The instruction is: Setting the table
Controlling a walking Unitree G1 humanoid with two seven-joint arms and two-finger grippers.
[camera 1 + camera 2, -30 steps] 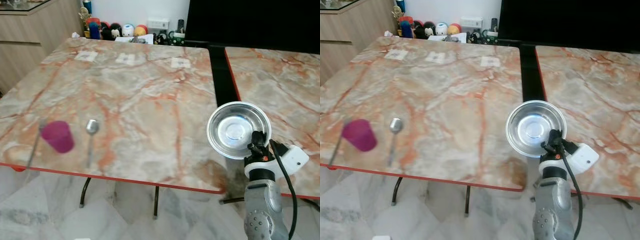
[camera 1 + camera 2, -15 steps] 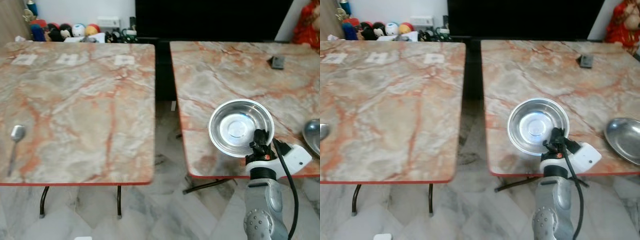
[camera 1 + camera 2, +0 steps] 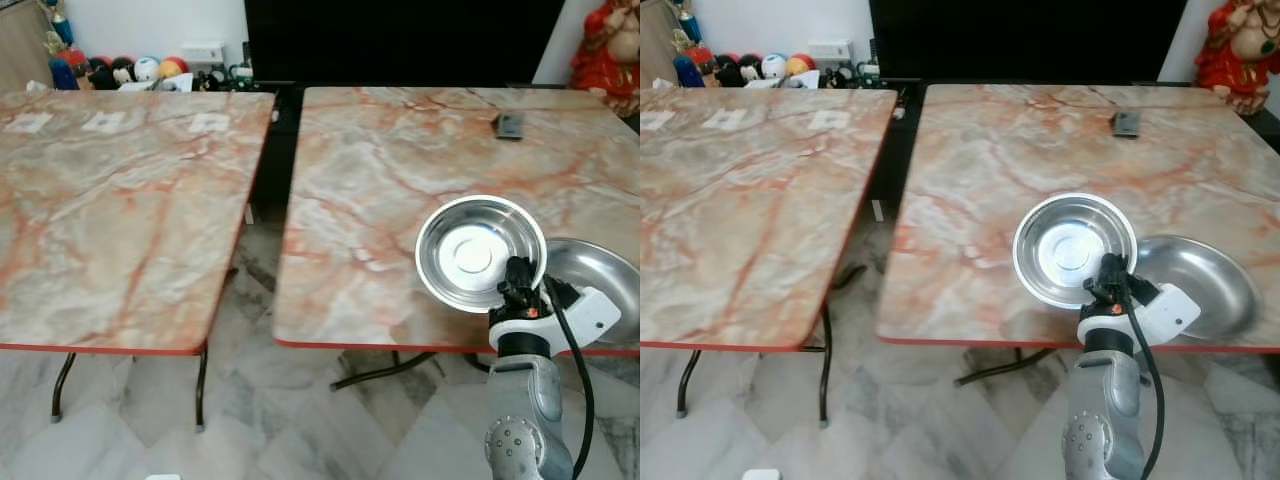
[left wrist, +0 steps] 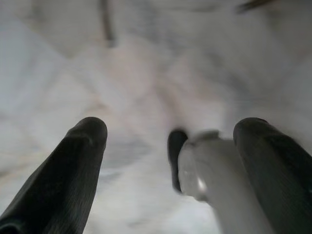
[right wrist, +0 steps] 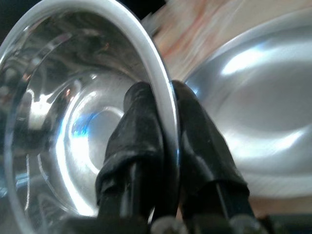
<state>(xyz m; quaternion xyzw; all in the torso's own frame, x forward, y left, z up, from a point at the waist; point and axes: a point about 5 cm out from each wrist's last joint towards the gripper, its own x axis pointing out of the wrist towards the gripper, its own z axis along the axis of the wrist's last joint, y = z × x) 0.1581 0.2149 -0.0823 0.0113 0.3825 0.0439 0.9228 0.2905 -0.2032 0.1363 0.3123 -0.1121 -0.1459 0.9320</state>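
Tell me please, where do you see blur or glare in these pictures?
Left wrist view: the floor and the fingers are blurred. Left eye view: a bright glare sits inside the steel bowl. Right wrist view: the larger steel dish beyond looks soft, with white highlights.

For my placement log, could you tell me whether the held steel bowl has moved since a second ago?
Yes. The steel bowl, pinched by the right gripper, travelled rightward over the right table.

A row of small round toys (image 3: pixel 130 70) lines the far wall (beside a white socket box (image 3: pixel 203 52)); a red figurine (image 3: pixel 1232 50) stands at right.
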